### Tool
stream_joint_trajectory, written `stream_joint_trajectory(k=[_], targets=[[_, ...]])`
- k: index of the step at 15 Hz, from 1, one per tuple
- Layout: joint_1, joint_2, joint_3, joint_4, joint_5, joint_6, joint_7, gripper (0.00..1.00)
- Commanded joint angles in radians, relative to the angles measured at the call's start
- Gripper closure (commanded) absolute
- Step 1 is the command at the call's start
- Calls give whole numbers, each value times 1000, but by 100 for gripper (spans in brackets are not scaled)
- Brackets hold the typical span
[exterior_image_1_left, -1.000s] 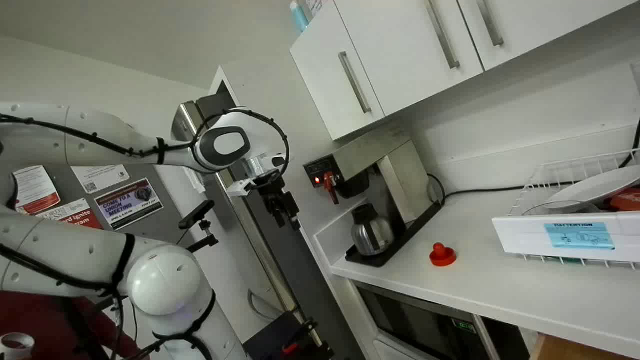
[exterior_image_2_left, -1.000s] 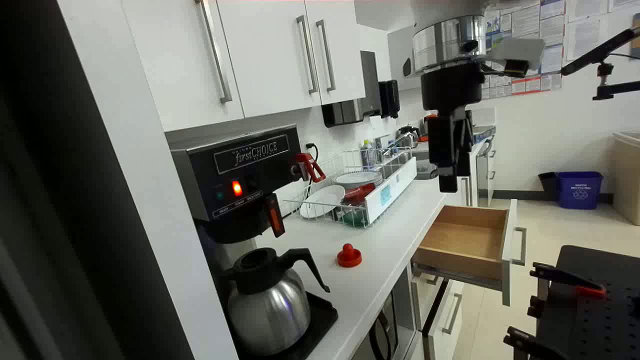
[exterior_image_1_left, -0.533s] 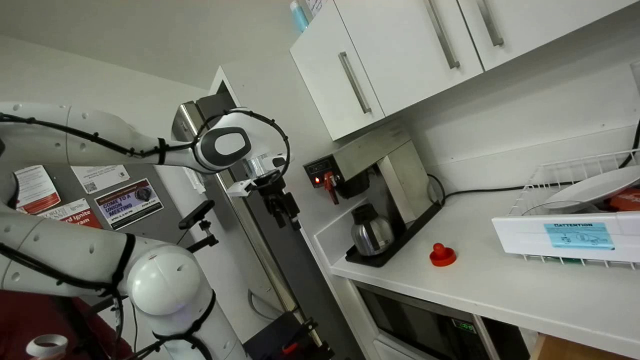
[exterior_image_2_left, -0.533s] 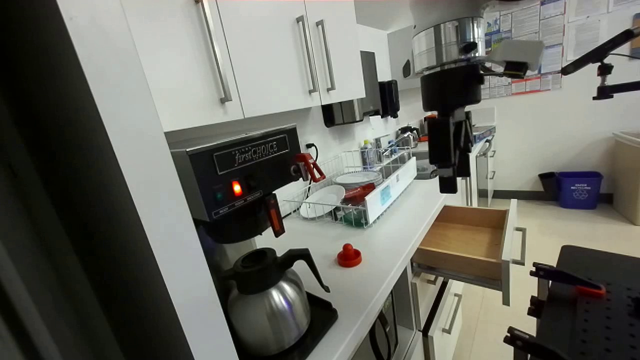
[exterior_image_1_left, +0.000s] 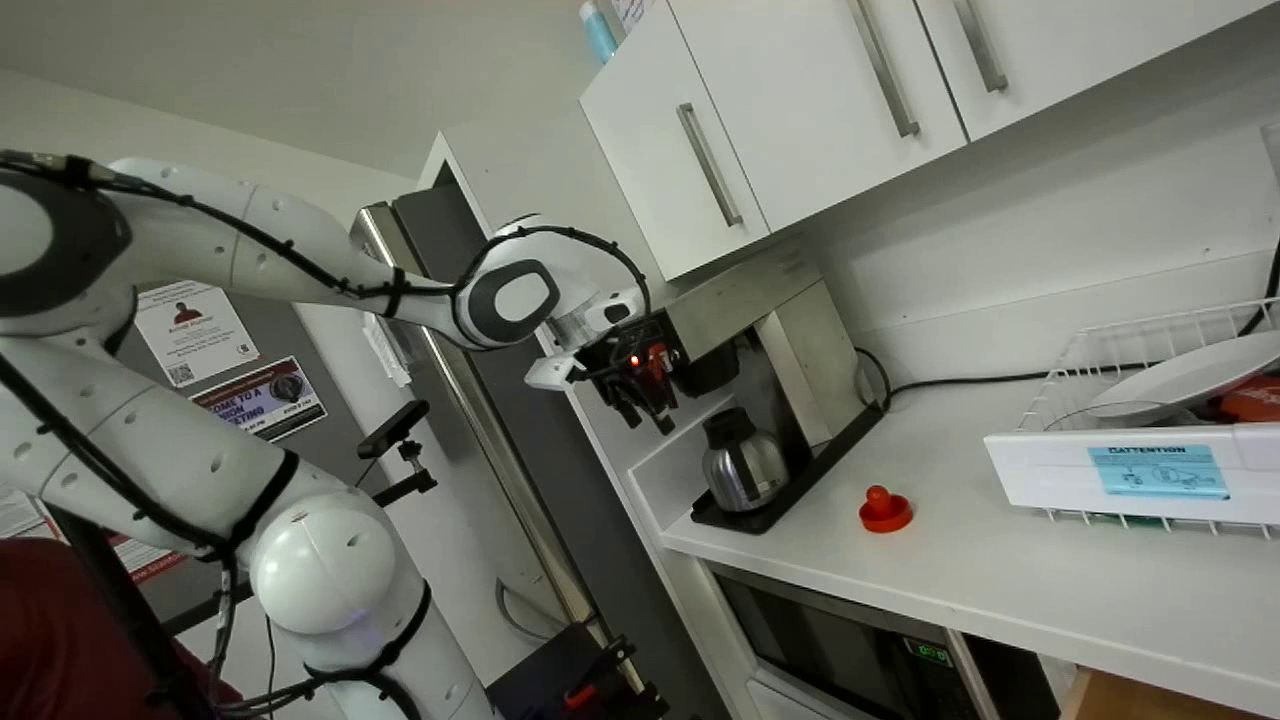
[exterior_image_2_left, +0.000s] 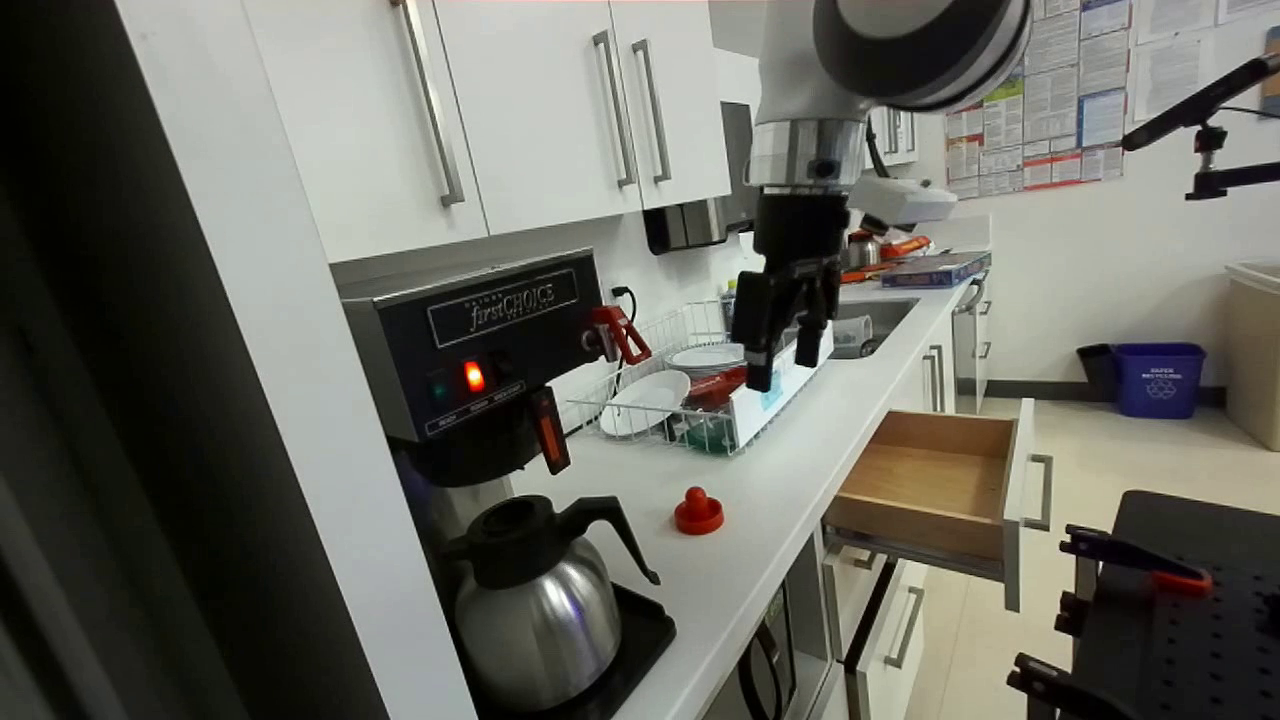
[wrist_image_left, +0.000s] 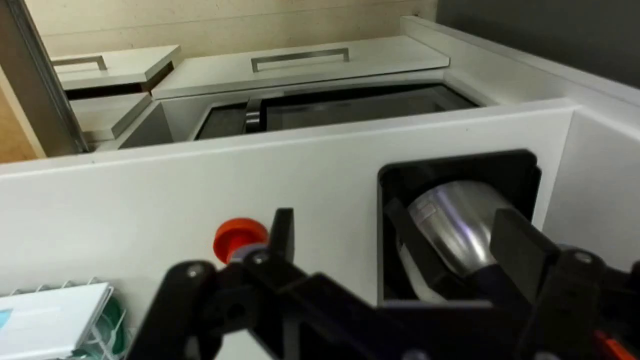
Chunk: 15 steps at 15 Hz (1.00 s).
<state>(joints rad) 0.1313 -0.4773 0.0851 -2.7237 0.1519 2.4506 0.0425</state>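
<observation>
Gripper (exterior_image_2_left: 784, 369) hangs above the white counter (exterior_image_2_left: 780, 460), jaws spread wide, holding nothing. Stainless carafe (exterior_image_2_left: 540, 625) stands upright on the black base (exterior_image_2_left: 645, 630) of the coffee brewer (exterior_image_2_left: 470, 345); red air-hockey mallet (exterior_image_2_left: 698, 515) rests nearby. Hazard: misaligned descent could knock the carafe's handle (wrist_image_left: 417, 245); clearance is hard to judge.

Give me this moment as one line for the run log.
gripper: open, holding nothing | carafe: upright on black base | red knobbed piece: on counter | drawer: pulled open | coffee maker: orange light lit
</observation>
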Motion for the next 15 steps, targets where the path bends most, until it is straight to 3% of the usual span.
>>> stream_joint_trajectory(k=[1,3,4,6,10,13,15], targets=[[-52,254,-1,122,-58,166,11,0],[-79,364,2,175,-103,232,36,0],[-53,245,-7,96,-68,194,6,0],[-59,302,-10,118,-72,207,4,0],[-54,278,-8,114,-72,205,4,0],[-119,359,0,160,-171,295,129,0],[-143,421,-10,206,-210,293,165,0]])
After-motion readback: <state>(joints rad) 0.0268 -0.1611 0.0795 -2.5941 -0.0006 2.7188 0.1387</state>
